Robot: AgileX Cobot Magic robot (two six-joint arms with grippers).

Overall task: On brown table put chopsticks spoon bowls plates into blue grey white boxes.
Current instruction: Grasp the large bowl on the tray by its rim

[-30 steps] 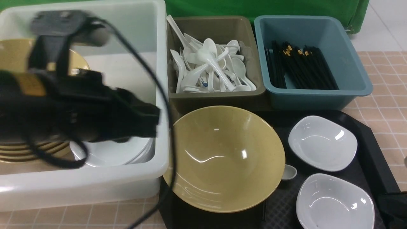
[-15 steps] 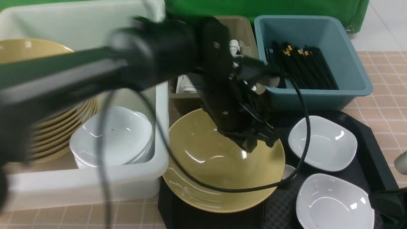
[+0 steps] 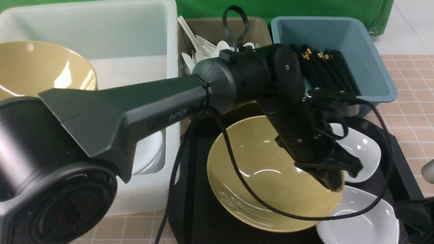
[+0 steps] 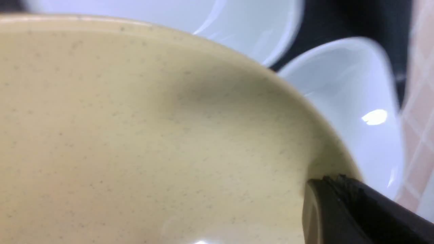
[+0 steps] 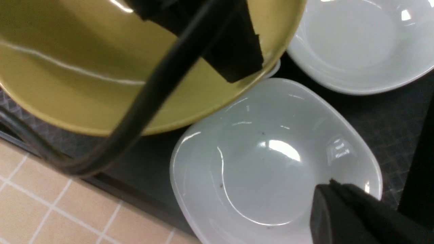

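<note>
Where my left arm crosses in front of the bins, the left pincer (image 3: 334,181) is clenched on the right-hand rim of the yellow bowl (image 3: 268,176); one finger (image 4: 356,210) lies against the inside wall just below the edge.

Bowl sits on the black tray (image 3: 203,217), tilted, its rim overlapping the edge of the near plate (image 3: 359,227). Far plate (image 3: 359,149) lies just beyond, partly behind my wrist.

Right pincer (image 5: 335,206) clenched, nothing in it, hanging above the near plate.

White tub (image 3: 149,193), left: stacked bowls (image 3: 40,67) and stacked plates (image 3: 149,152) inside. Grey bin (image 3: 210,28), middle: spoons (image 3: 193,57). Blue bin (image 3: 366,61), right: chopsticks (image 3: 325,67) lying lengthwise. Tiled bench (image 3: 413,101) shows at the right and along the near edge.
</note>
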